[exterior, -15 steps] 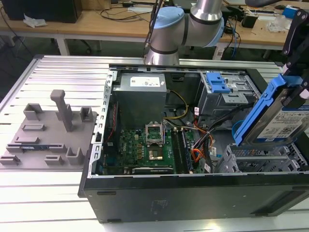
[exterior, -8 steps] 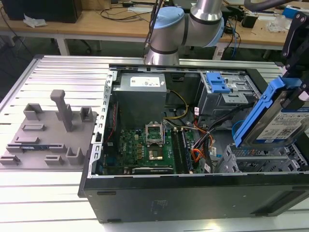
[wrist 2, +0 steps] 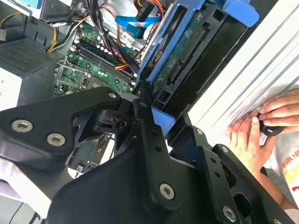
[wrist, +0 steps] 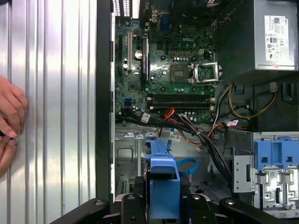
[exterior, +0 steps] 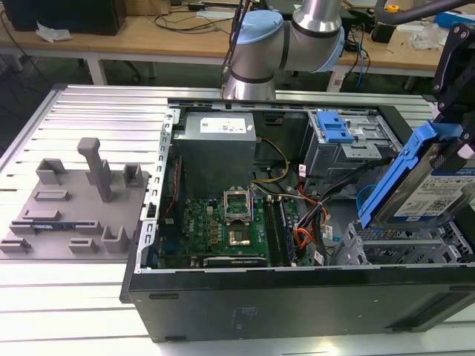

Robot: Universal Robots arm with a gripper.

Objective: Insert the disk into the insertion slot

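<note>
Your jaws are clamped on the blue carrier of the disk (exterior: 424,191), holding it tilted just above the insertion slot (exterior: 401,248), at the exterior view's right.

The disk (exterior: 434,194) is smooth silver metal framed in glossy blue plastic; the slot (exterior: 395,249) is perforated grey metal; the worktop (exterior: 74,311), ribbed shiny metal.

All three views share the motherboard (exterior: 197,222), wrist views nearer

One disk (exterior: 429,194), one computer case (exterior: 297,304)
</note>
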